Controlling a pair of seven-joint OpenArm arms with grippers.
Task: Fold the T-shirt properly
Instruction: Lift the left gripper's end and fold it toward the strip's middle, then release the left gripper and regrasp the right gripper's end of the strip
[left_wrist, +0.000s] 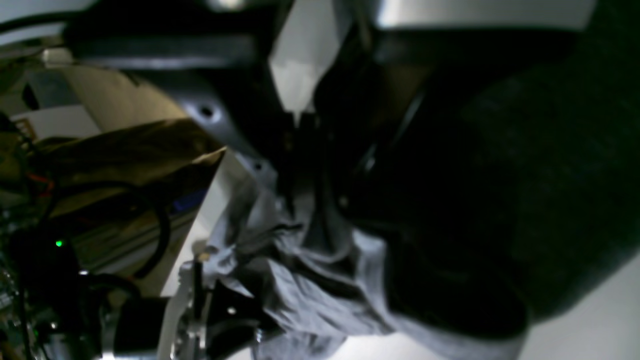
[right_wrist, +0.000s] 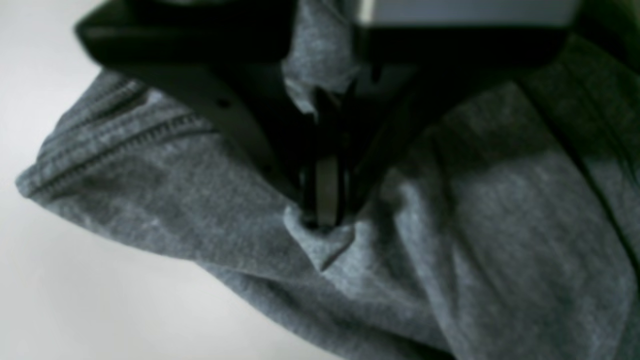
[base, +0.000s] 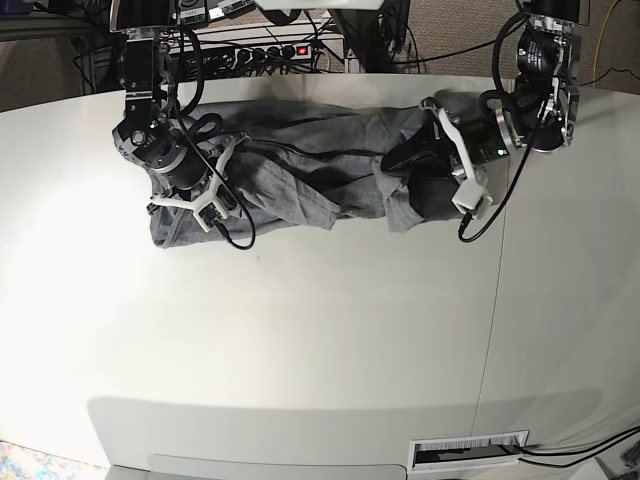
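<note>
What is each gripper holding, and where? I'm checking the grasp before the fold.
The right gripper pinches a small fold of the T-shirt near a stitched hem. The left gripper grips bunched fabric at the shirt's other end.

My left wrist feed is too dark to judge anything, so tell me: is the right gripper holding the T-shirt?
Observer: Yes. In the right wrist view the right gripper is shut on a pinch of the T-shirt, near a stitched hem.
Operator: How does the shirt lie overall?
Observer: The base view shows it bunched in a band along the far side of the table, running between the two arms.
Operator: Is any of it over an edge?
Observer: No, none hangs off the table.
</note>
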